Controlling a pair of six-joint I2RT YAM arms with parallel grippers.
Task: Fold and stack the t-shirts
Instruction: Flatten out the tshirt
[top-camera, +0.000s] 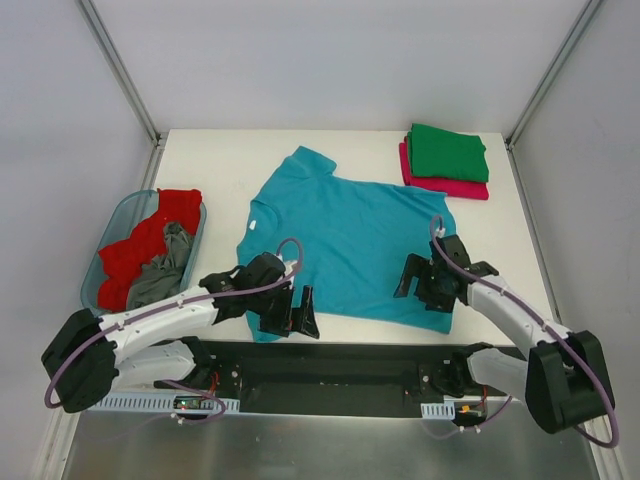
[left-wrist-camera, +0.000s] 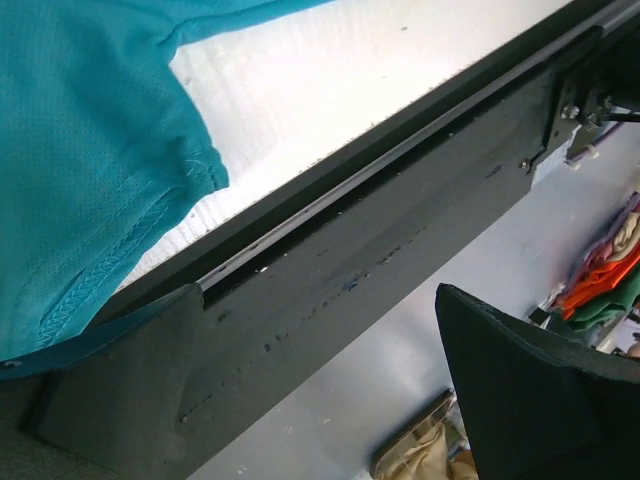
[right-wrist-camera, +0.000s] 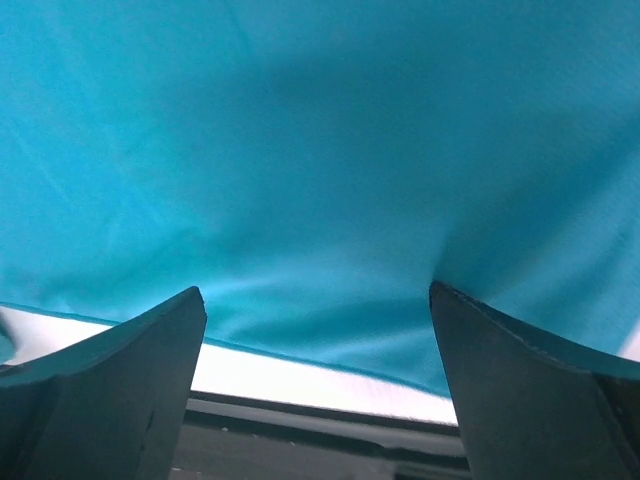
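Observation:
A teal t-shirt (top-camera: 345, 245) lies spread flat in the middle of the table. My left gripper (top-camera: 293, 316) is open and empty at the shirt's near-left corner, over the table's front edge. In the left wrist view the teal hem (left-wrist-camera: 90, 170) sits up and to the left of the gripper (left-wrist-camera: 320, 390). My right gripper (top-camera: 424, 287) is open, low over the shirt's near-right part. In the right wrist view the teal cloth (right-wrist-camera: 320, 150) fills the space ahead of the gripper (right-wrist-camera: 315, 380). A folded green shirt (top-camera: 447, 152) lies on a folded pink-red shirt (top-camera: 445, 186) at the back right.
A translucent blue basket (top-camera: 120, 215) at the left holds a red shirt (top-camera: 140, 245) and a grey shirt (top-camera: 165, 270). A black rail (top-camera: 330, 365) runs along the table's near edge. Grey walls enclose the table on three sides.

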